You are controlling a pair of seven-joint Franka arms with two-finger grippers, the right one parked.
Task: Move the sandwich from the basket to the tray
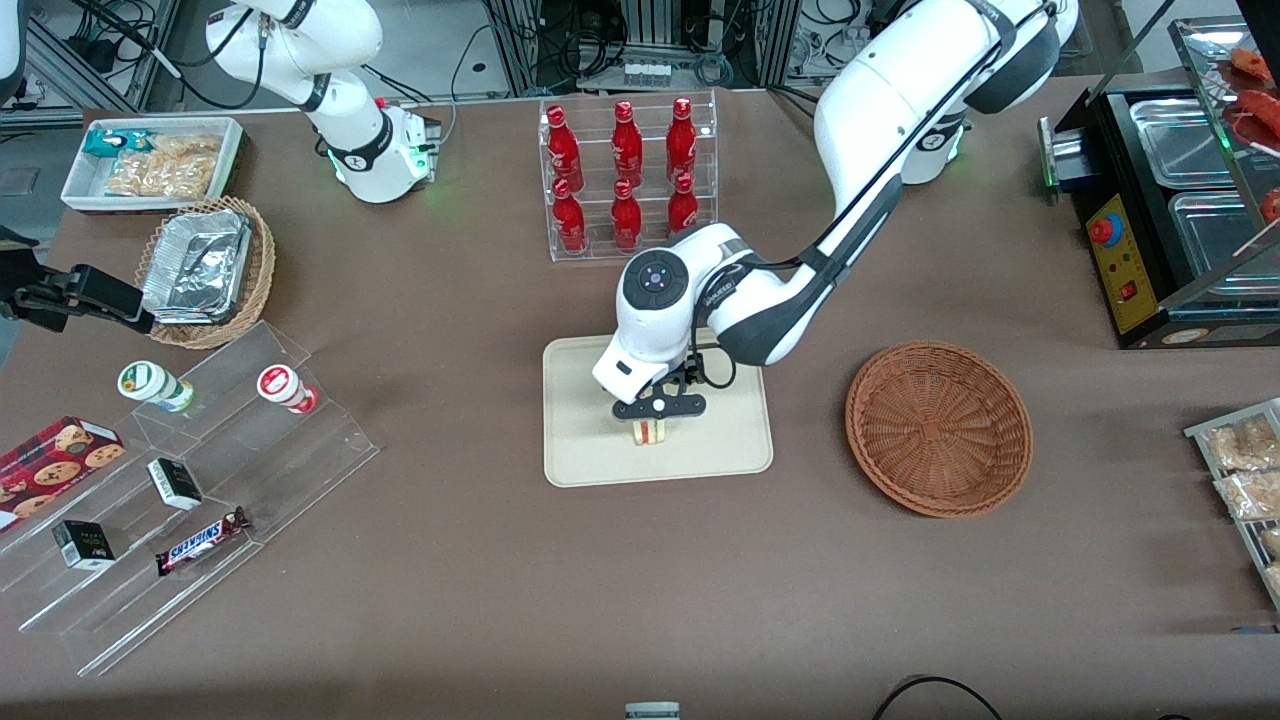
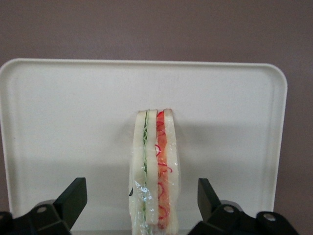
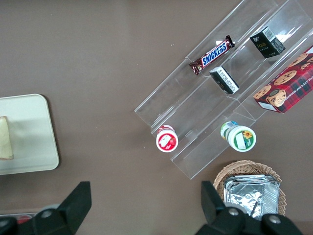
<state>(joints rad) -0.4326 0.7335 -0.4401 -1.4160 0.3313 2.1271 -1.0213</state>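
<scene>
Sandwich [image 2: 155,171] stood on edge near the tray's [image 1: 590,455] middle, between the wide-open fingers of the tool [image 1: 659,408]; the wicker basket [image 1: 938,428] lay empty.

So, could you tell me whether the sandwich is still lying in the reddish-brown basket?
No, the basket holds nothing; the sandwich stands on the tray, between the open fingers of the end effector.

left arm: reached out low over the table, wrist pointed down | gripper [image 1: 659,408]: hung fingers-down, fingers [image 2: 73,198] spread wide apart
</scene>
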